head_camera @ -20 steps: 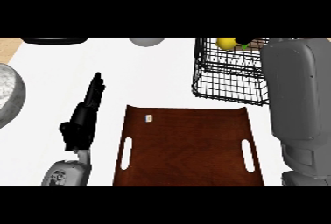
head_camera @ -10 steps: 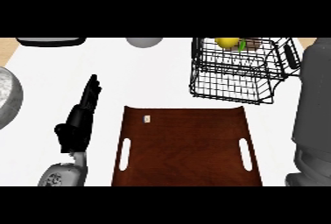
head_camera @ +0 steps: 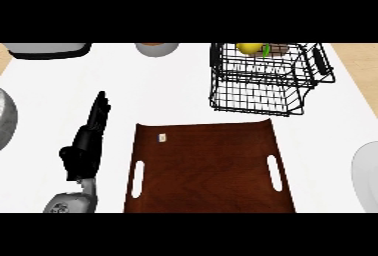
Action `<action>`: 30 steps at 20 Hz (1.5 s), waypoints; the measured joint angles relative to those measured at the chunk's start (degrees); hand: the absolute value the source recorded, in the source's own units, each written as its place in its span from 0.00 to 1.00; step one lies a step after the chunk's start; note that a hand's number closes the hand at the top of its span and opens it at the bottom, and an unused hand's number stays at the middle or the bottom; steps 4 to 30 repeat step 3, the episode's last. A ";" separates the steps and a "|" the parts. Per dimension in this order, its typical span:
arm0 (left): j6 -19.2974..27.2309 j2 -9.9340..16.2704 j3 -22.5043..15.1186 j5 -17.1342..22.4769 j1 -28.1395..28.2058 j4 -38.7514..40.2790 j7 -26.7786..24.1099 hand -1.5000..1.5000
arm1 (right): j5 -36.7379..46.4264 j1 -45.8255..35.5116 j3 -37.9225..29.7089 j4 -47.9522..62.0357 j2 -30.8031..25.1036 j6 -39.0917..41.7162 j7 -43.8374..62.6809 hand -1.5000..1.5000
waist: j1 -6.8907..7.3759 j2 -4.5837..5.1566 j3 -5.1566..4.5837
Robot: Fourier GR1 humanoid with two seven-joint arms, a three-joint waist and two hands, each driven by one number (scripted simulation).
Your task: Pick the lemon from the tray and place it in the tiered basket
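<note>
Left hand (head_camera: 90, 135) lies beside the tray (head_camera: 210, 170), fingers straight and pressed together, holding nothing; I see no right hand anywhere. Up top, the lemon (head_camera: 248, 48) sits in the basket (head_camera: 267, 80) upper tier, half cut by the frame edge, with something green and brown beside it that I can't identify. Only a small pale tag rests on the tray. White counter (head_camera: 170, 85) lies open between tray and basket; plates (head_camera: 367, 177) are clipped at both sides.

lemon (head_camera: 248, 48): yellow
tiered basket (head_camera: 258, 95): black wire grid
tray (head_camera: 210, 170): dark reddish-brown wood grain, small pale tag
bench (head_camera: 170, 85): white
left hand (head_camera: 92, 131): black
plate (head_camera: 367, 176): pale grey
</note>
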 measured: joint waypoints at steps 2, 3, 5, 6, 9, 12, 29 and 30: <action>0.05 -0.09 0.05 0.08 0.09 -0.23 0.01 0.50 | -4.56 4.68 -3.06 -6.56 0.30 2.60 -0.57 0.00 | -0.22 -0.04 0.01; -0.18 0.16 0.07 0.15 0.15 -0.86 0.41 0.50 | -7.29 6.91 -5.07 -9.23 0.42 3.76 -0.90 0.00 | -0.21 -0.05 0.01; -0.18 0.16 0.07 0.15 0.15 -0.86 0.41 0.50 | -7.29 6.91 -5.07 -9.23 0.42 3.76 -0.90 0.00 | -0.21 -0.05 0.01; -0.18 0.16 0.07 0.15 0.15 -0.86 0.41 0.50 | -7.29 6.91 -5.07 -9.23 0.42 3.76 -0.90 0.00 | -0.21 -0.05 0.01; -0.18 0.16 0.07 0.15 0.15 -0.86 0.41 0.50 | -7.29 6.91 -5.07 -9.23 0.42 3.76 -0.90 0.00 | -0.21 -0.05 0.01; -0.18 0.16 0.07 0.15 0.15 -0.86 0.41 0.50 | -7.29 6.91 -5.07 -9.23 0.42 3.76 -0.90 0.00 | -0.21 -0.05 0.01; -0.18 0.16 0.07 0.15 0.15 -0.86 0.41 0.50 | -7.29 6.91 -5.07 -9.23 0.42 3.76 -0.90 0.00 | -0.21 -0.05 0.01; -0.18 0.16 0.07 0.15 0.15 -0.86 0.41 0.50 | -7.29 6.91 -5.07 -9.23 0.42 3.76 -0.90 0.00 | -0.21 -0.05 0.01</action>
